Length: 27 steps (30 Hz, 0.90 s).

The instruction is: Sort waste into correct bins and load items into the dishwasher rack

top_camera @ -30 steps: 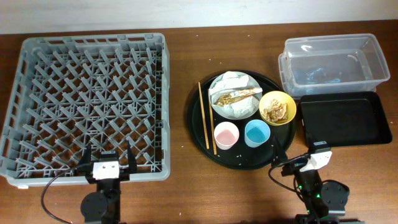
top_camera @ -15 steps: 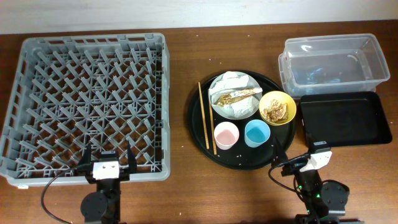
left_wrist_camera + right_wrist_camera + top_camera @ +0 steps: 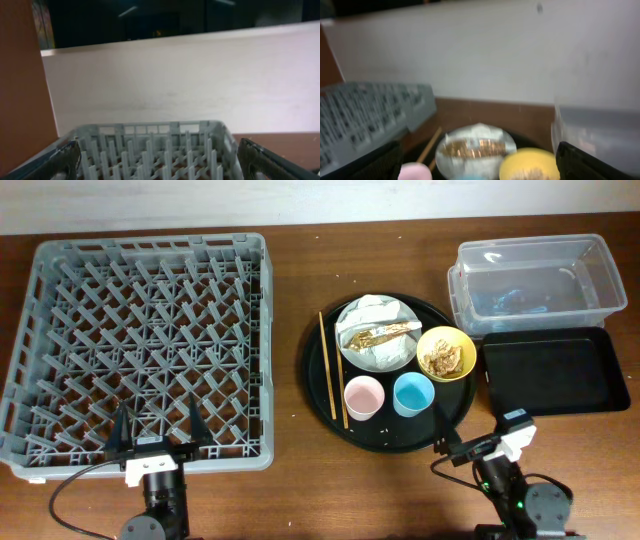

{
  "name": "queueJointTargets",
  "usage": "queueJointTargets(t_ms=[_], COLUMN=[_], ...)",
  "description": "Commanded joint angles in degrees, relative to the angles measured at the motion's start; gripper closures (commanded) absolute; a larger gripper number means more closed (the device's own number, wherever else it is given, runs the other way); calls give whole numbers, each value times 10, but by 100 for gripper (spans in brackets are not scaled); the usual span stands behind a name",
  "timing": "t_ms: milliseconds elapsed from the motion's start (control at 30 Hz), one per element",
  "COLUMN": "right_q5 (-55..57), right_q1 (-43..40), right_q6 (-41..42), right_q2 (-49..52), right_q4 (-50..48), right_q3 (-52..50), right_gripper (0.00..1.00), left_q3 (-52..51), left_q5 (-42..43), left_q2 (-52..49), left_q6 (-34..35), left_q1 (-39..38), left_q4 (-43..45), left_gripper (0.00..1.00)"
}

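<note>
Along the near edge of the worktop point(image 3: 290, 280) both arms sit w/ nothing held. Left arm point(image 3: 155, 480) is just in front of the dishwasher rack point(image 3: 150, 242). Its jaws are released and spread wide, tips over the rack's near wall. The left wrist view has a finger in each lower corner w/ rack pegs btwn them. Right arm point(image 3: 505, 465) is near the front of the round black tray point(image 3: 400, 435), jaws likewise released and empty. Its wrist view looks across plate, bowl & pink cup.

Layout looks deliberate, at a guess: rack far left for the left arm, bins far right for the right arm, dirty stuff grouped on the round tray btwn them so either side reaches it. Clear tub point(image 3: 540, 250) sits behind the black rectangular tray point(image 3: 550, 370), the two just beside each other. Neither has waste in it yet, and the rack holds no dishes.

Count: 1 rack, 1 round tray, 2 bins. On the round tray:
- 1 plate point(image 3: 395, 360), w/ 1 crumpled napkin point(image 3: 372, 308) on it and a brownish-gold strip across it (scrap or utensil, can't tell)
- 1 yellow bowl point(image 3: 468, 345) right up against the plate, w/ brown food scraps point(image 3: 443, 358) inside
- 2 cups side by side in front of the plate: pink cup point(image 3: 364, 397) & blue cup point(image 3: 413, 394)
- chopsticks point(image 3: 325, 365) along the tray's left edge, apparently 2

Rice grains are too small to make out.
</note>
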<state>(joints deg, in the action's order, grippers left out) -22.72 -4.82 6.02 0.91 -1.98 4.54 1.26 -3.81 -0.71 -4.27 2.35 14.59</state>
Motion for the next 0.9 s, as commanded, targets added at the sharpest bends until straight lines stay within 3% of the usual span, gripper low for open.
queueJointTargets(t_ms=[0, 300, 433, 567, 700, 800, 867], right_q5=[-28, -113, -190, -210, -99, 139, 155], right_q1=[3, 3, 3, 9, 71, 187, 237], right_q6=[4, 1, -3, -18, -24, -27, -28], right_q2=[32, 344, 568, 752, 846, 887, 902], right_q4=[-3, 116, 234, 356, 389, 416, 429], right_q3=[88, 425, 615, 755, 802, 802, 802], right_gripper=[2, 2, 2, 2, 2, 2, 2], left_q3=[75, 429, 587, 602, 602, 602, 602], left_q5=[35, 136, 136, 137, 137, 137, 137], left_q2=[-38, -386, -563, -634, -672, -703, -713], left_q6=[54, 46, 45, 45, 45, 45, 45], left_q1=[1, 1, 1, 1, 1, 1, 1], left_q4=[-9, -200, -335, -349, -378, -423, -447], left_gripper=[1, 1, 1, 1, 1, 1, 1])
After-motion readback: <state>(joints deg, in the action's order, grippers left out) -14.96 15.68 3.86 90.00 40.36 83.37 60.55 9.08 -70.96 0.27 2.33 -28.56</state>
